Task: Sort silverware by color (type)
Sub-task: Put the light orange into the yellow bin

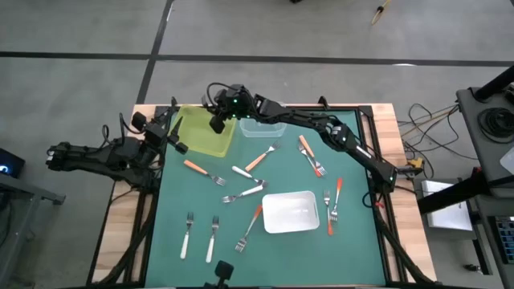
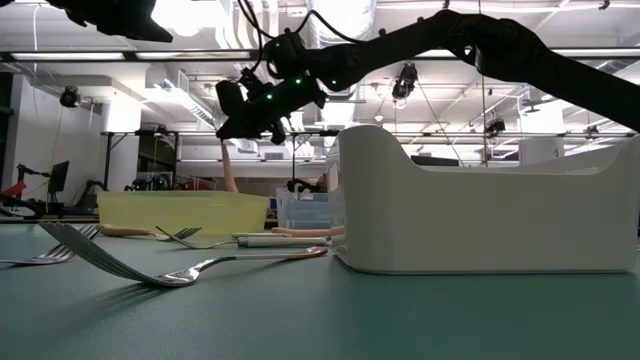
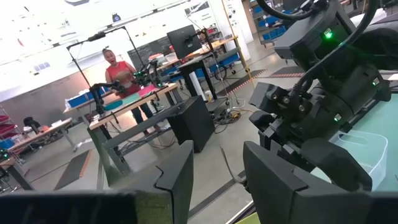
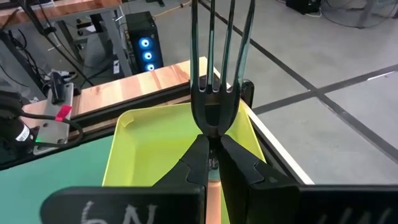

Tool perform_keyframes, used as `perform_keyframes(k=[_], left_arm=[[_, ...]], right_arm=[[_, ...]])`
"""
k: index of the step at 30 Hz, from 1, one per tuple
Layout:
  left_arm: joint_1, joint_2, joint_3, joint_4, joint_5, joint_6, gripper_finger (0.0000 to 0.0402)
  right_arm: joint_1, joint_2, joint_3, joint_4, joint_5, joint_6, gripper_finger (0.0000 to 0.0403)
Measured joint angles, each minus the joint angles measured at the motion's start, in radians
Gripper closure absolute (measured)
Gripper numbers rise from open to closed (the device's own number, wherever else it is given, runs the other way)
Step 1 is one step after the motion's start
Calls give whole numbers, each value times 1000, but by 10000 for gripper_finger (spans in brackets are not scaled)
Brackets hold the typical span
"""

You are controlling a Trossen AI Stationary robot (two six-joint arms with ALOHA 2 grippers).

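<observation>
Above the translucent yellow-green rectangular tray [image 1: 205, 135] at the far-left corner of the green table [image 1: 353, 241], the right gripper [image 4: 212, 158] pinches a metal-headed fork with an orange plastic handle [image 4: 214, 93], tines pointing away from the wrist; the left gripper [image 3: 214, 180] waits half-open just beside the tray, grasping nothing, while other white- and orange-handled forks [image 1: 250, 190] lie scattered around a white tray [image 1: 291, 212]

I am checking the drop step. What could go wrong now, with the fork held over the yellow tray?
1. The right gripper pinches the fork only at its neck, so it may swing or slip.
2. It hangs near the yellow tray edge beside the clear tray; release could miss.
3. The left gripper waits close by; the arms might touch.
</observation>
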Motion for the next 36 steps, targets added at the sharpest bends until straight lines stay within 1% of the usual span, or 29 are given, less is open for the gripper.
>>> perform_keyframes(k=[5,8,10,12,16,23,32,36], left_arm=[[0,0,0,0,0,0,279],[0,0,0,-6,0,0,279],[0,0,0,-7,0,0,279],[0,0,0,-13,0,-10,279],[0,0,0,-31,0,-40,279],[0,1,0,-31,0,-104,279],[0,1,0,-28,0,-113,279],[0,1,0,-28,0,-113,279]], right_arm=[[8,0,-1,0,15,-32,390],[22,0,-1,0,82,-96,390],[32,0,-1,2,108,-135,390],[40,0,-2,9,121,-162,390],[54,0,-2,29,203,-197,390],[59,0,-3,37,182,-217,390],[59,65,-6,31,174,-178,390],[59,65,-5,43,174,-179,390]])
